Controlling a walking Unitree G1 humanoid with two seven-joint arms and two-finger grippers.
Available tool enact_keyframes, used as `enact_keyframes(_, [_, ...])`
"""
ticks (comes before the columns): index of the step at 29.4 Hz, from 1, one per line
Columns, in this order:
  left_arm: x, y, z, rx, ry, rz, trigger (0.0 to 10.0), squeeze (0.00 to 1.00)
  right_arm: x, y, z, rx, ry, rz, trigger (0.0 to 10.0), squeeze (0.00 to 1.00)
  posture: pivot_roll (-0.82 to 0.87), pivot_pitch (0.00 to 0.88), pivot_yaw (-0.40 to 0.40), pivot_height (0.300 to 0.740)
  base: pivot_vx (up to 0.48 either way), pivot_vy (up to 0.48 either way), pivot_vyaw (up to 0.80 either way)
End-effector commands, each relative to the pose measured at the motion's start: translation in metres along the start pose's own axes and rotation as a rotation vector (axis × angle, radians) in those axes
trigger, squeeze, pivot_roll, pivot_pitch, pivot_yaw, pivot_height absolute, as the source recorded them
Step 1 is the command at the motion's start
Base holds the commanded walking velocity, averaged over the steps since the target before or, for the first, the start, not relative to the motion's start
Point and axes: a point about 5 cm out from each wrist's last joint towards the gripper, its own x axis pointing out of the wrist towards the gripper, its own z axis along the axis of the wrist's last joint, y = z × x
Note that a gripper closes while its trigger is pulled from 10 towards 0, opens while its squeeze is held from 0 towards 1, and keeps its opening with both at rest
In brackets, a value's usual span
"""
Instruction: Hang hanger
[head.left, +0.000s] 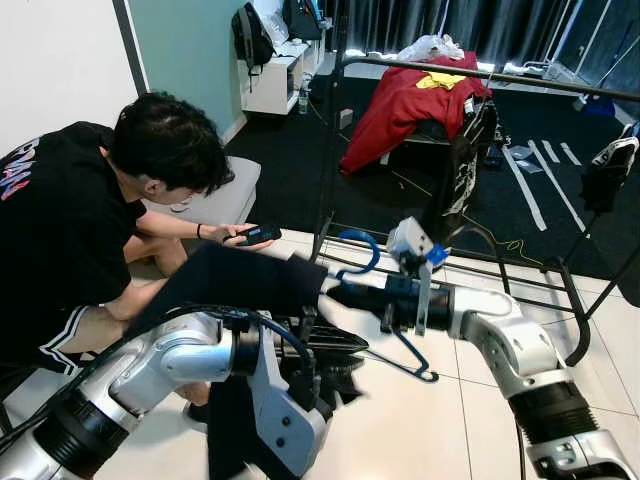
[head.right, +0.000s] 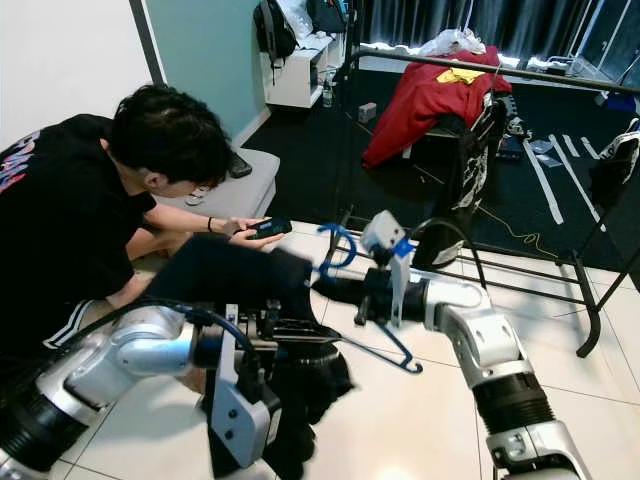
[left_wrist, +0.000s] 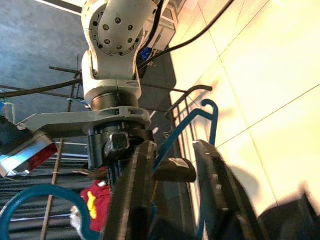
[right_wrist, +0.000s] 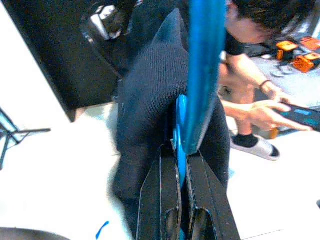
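Observation:
A blue plastic hanger (head.left: 366, 246) carries a dark garment (head.left: 235, 285) and is held tilted low over the tile floor. My right gripper (head.left: 337, 293) is shut on the hanger just below its hook; the right wrist view shows its fingers (right_wrist: 170, 190) pressed against the blue plastic (right_wrist: 202, 75). My left gripper (head.left: 345, 355) sits under the hanger, in the bunched cloth. The hanger's lower bar (left_wrist: 212, 125) runs past it. The black clothes rail (head.left: 480, 72) crosses high at the back, well beyond the hanger.
A person (head.left: 80, 220) in a black shirt crouches close on my left, holding a phone (head.left: 258, 235). A red garment (head.left: 400, 105) lies draped behind the rail. The rack's floor bars (head.left: 500, 275) lie ahead, with a grey cushion (head.left: 225, 195) behind the person.

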Motion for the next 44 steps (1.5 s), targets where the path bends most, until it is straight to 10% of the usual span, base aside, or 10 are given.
enact_keyframes(1, [-0.001, -0.001, 0.001, -0.020, 0.005, -0.018, 10.0, 1.00, 0.000, -0.002, 0.007, -0.024, -0.043, -0.017, 10.0, 0.00, -0.06, 0.028, -0.002, 0.740, 0.000, 0.000, 0.00])
enact_keyframes(20, [-0.059, 0.049, -0.038, -0.123, 0.353, 0.378, 10.0, 1.00, -0.013, 0.016, 0.027, 0.027, -0.193, 0.153, 10.0, 0.00, -0.05, 0.034, 0.000, 0.740, 0.000, 0.000, 0.00])
enact_keyframes(21, [-0.068, 0.053, -0.041, -0.143, 0.387, 0.421, 10.0, 0.14, -0.016, 0.020, 0.022, 0.020, -0.155, 0.191, 10.0, 0.00, -0.05, 0.035, -0.003, 0.740, 0.000, 0.000, 0.00])
enact_keyframes(22, [-0.074, 0.055, -0.042, -0.160, 0.409, 0.440, 10.0, 0.00, -0.019, 0.023, 0.018, 0.013, -0.116, 0.222, 10.0, 0.00, -0.05, 0.035, -0.004, 0.740, 0.000, 0.000, 0.00])
enact_keyframes(44, [-0.097, 0.020, -0.021, -0.570, 0.389, -0.079, 10.0, 0.00, -0.018, 0.043, 0.000, -0.023, 0.071, 0.387, 10.0, 0.00, -0.04, 0.030, 0.008, 0.740, 0.000, 0.000, 0.00])
